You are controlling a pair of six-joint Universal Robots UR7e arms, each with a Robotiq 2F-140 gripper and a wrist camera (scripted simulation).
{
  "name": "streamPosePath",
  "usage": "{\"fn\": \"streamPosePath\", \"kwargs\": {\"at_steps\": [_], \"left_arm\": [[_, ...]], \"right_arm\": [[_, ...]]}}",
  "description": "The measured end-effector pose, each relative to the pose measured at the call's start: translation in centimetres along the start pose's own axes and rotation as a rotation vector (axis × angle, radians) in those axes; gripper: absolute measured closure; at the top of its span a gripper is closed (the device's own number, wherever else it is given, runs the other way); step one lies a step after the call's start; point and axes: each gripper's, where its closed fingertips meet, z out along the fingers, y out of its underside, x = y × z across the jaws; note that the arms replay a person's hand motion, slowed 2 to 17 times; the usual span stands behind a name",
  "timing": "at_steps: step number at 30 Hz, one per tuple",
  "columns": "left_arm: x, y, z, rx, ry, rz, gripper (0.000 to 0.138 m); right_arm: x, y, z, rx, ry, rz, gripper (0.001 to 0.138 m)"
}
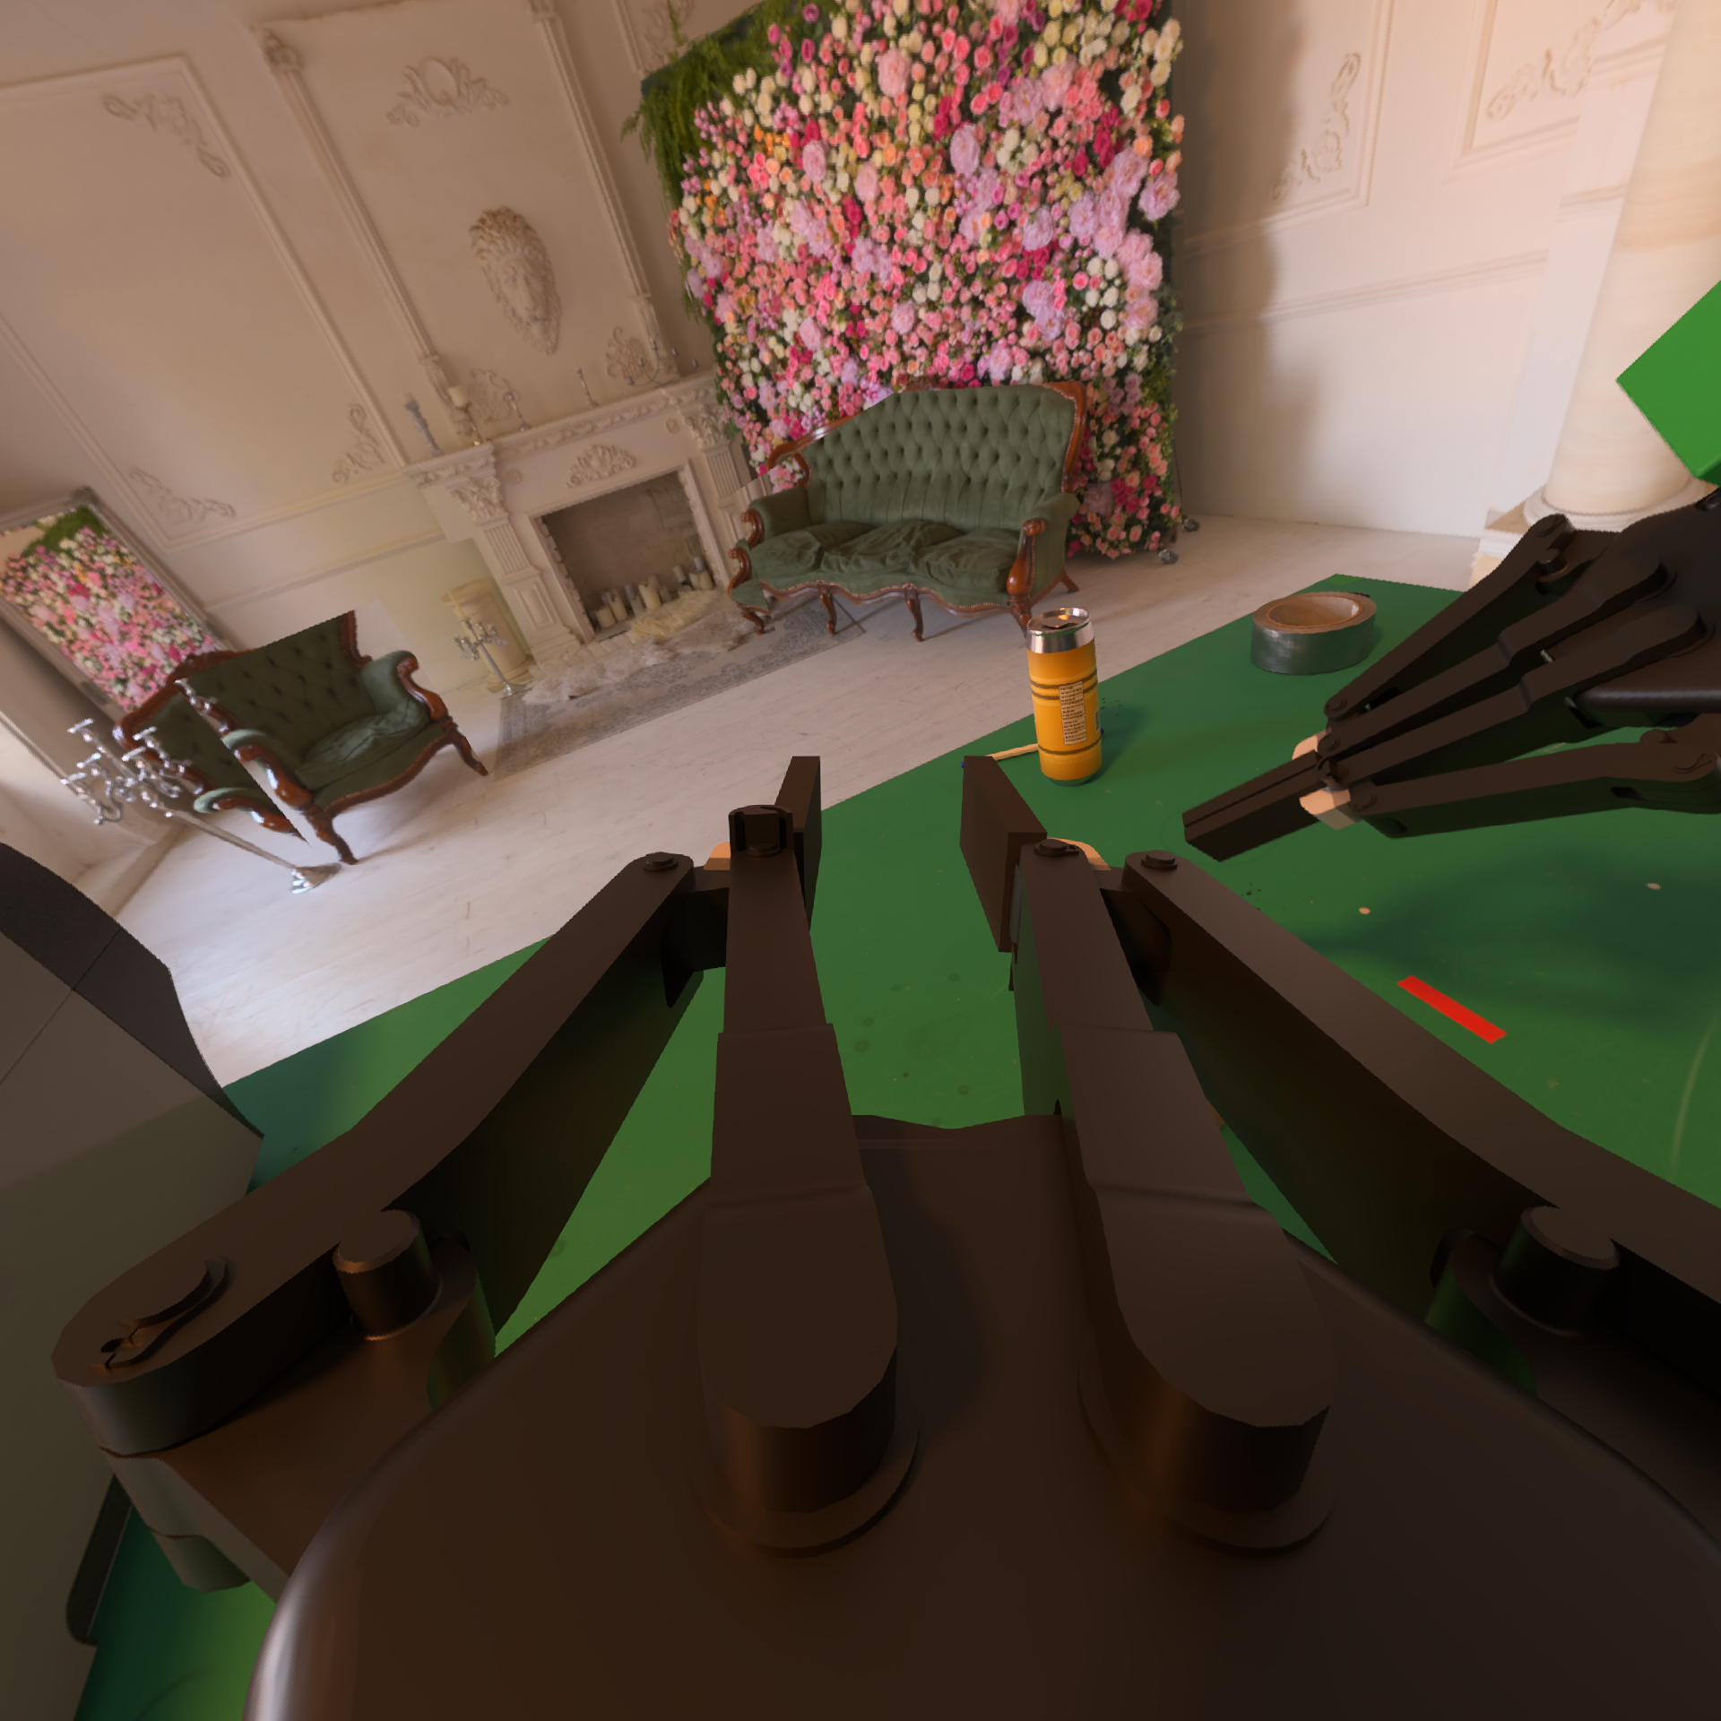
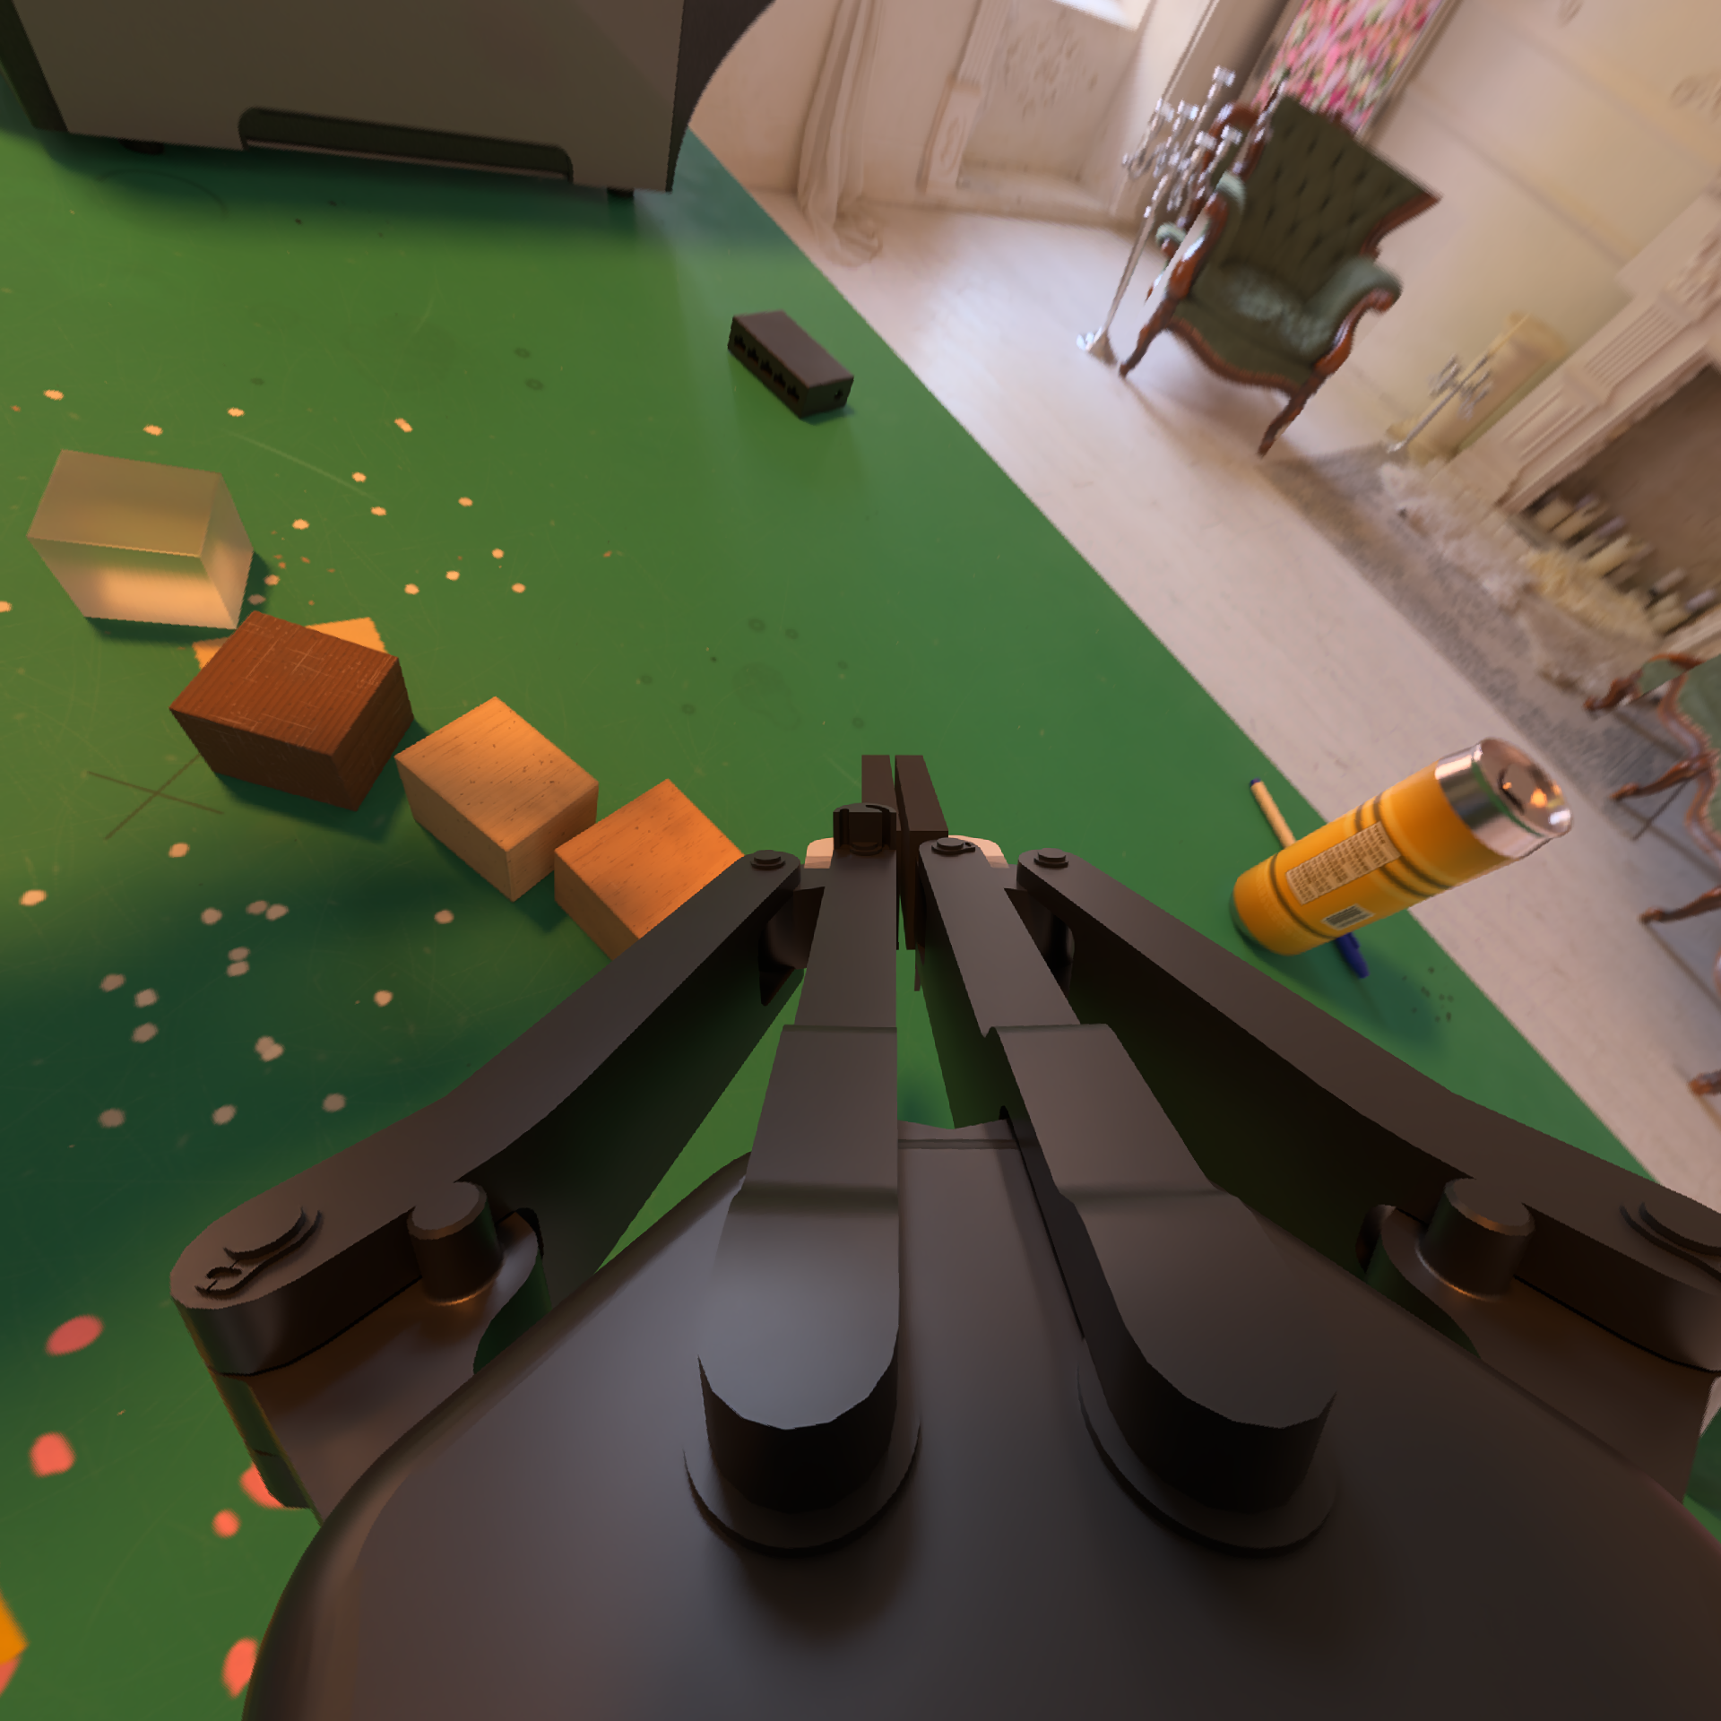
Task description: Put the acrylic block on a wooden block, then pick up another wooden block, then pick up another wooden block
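In the right wrist view a clear acrylic block point(image 2: 142, 538) sits on the green table at the left. Beside it stand a dark brown wooden block point(image 2: 293, 708), a pale wooden block point(image 2: 498, 794) and another pale wooden block point(image 2: 644, 866) in a row, each on the table. My right gripper point(image 2: 901, 792) is shut and empty, above the table to the right of the blocks. My left gripper point(image 1: 889, 810) is open and empty above the green table. The right gripper also shows in the left wrist view point(image 1: 1211, 832), shut. No blocks show in the left wrist view.
An orange can point(image 1: 1064, 694) stands near the table's far edge, also in the right wrist view point(image 2: 1378, 852), with a pen point(image 2: 1268, 808) behind it. A roll of grey tape point(image 1: 1313, 633), a small black box point(image 2: 790, 361), a grey machine point(image 2: 372, 84) and a red strip point(image 1: 1451, 1009) are on the table.
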Motion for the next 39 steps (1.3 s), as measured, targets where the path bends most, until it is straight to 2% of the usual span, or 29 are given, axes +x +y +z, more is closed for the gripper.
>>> {"fn": "streamPosePath", "kwargs": {"at_steps": [5,9,19,24,29,39], "left_arm": [[0.2,0.4,-1.3,-0.023,-0.003,0.030,0.095],[0.4,1.0,-2.7,-0.052,-0.003,0.048,0.094],[1.4,4.2,-5.0,-0.161,0.020,0.093,0.082],[1.8,6.5,-5.4,-0.199,0.040,0.115,0.074],[1.9,9.8,-5.5,-0.222,0.058,0.126,0.073],[0.5,17.0,-5.5,-0.298,0.024,0.040,0.076]], "right_arm": [[0.5,-1.7,-1.1,0.121,0.052,-0.064,0.136],[0.6,-2.2,-1.8,0.179,0.059,-0.078,0.132],[1.0,-1.9,-2.4,0.179,-0.018,-0.019,0.114],[1.3,-2.1,-3.0,0.216,-0.053,0.013,0.111],[1.9,-2.2,-3.7,0.244,-0.058,0.035,0.109],[3.4,-2.1,-5.0,0.261,-0.027,0.047,0.106]]}}
